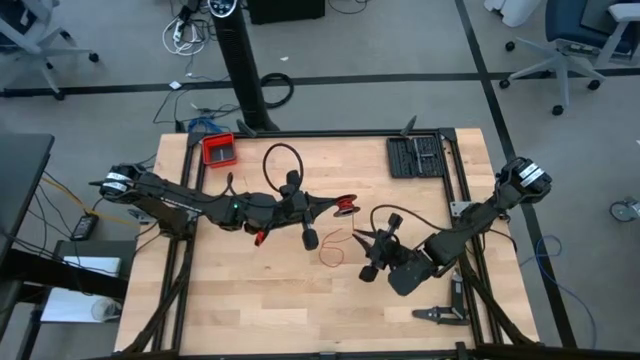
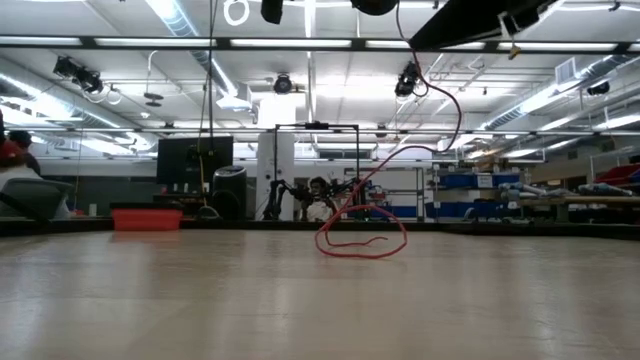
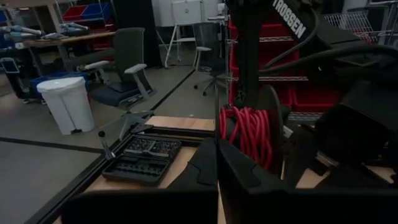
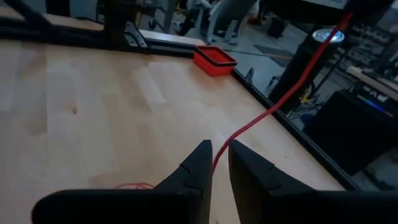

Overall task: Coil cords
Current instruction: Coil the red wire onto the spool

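We see the left gripper (image 1: 345,204) holding the wound red cord (image 3: 245,134) mid-tabletop, right gripper (image 4: 219,163) open around its loose tail; excess tension could slip the coil free.

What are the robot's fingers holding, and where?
The left gripper holds the coiled end of the red cord. The right gripper is open around its loose strand.

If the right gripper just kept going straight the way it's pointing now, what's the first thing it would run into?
Probably the red cord itself: it already runs between the right gripper fingertips and stretches ahead. Past that, bare table, then the red tray near the far edge, though depth is hard to judge.
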